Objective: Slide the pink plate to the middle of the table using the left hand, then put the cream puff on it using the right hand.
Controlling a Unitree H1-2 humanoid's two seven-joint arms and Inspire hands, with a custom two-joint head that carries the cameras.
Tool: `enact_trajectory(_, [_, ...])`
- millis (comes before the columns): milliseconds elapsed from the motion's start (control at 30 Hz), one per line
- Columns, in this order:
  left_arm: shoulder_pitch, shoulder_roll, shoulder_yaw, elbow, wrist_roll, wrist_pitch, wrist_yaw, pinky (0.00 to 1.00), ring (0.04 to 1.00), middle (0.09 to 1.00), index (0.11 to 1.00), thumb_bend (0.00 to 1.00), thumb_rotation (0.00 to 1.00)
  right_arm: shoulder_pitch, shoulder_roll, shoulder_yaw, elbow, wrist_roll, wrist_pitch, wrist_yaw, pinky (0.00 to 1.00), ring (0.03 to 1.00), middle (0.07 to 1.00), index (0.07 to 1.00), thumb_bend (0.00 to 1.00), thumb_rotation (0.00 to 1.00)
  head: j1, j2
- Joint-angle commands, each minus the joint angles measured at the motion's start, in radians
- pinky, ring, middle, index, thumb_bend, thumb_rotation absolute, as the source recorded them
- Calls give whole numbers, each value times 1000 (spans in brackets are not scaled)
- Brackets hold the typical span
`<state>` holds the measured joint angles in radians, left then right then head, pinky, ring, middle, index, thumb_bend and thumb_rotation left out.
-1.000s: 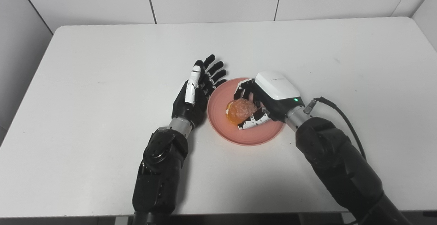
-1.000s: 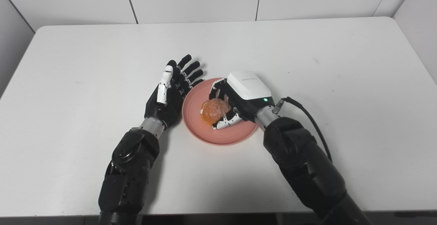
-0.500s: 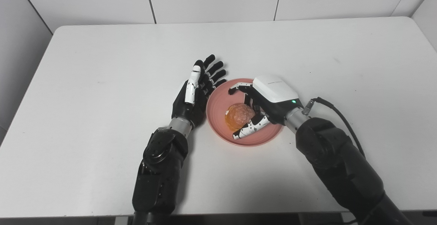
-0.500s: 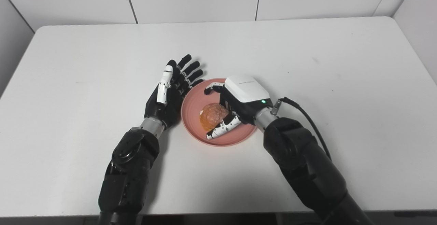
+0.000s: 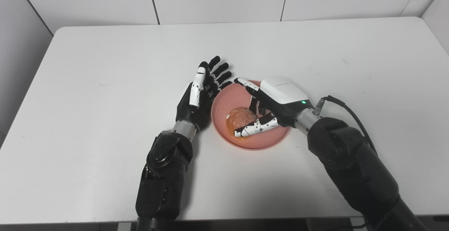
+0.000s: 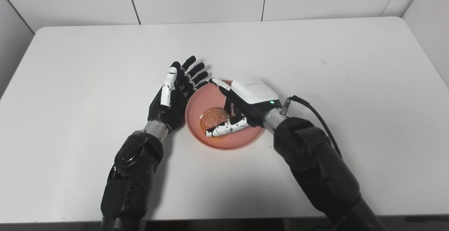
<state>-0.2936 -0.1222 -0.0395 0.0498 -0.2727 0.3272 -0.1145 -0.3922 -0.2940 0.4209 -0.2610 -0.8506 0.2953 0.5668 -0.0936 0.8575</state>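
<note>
Right hand just spread its fingers but still has its thumb on the cream puff on the pink plate mid-table. Left hand stays open, empty, at the plate's 9 o'clock. Basically done.

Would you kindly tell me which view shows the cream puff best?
The left eye view: the cream puff shows slightly more of its top there. In the right eye view the right hand hides a little more of it.
</note>
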Motion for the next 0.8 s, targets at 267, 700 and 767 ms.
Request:
enact_trajectory(267, [1, -9, 21, -3, -1, 58, 28, 881, 891, 904, 913, 434, 1000, -24, -20, -34, -79, 17, -19, 1, 789, 870, 904, 939, 1000, 650, -2, -5])
enact_trajectory(700, [-4, -12, 30, -27, -12, 80, 39, 879, 897, 905, 914, 434, 1000, -72, -41, -84, -189, -4, 45, 137, 774, 874, 913, 954, 1000, 684, -2, -9])
enact_trajectory(767, [-5, -11, 32, -29, -14, 81, 38, 880, 900, 907, 916, 432, 1000, -80, -41, -94, -203, -10, 55, 161, 728, 858, 909, 952, 1000, 685, -1, -10])
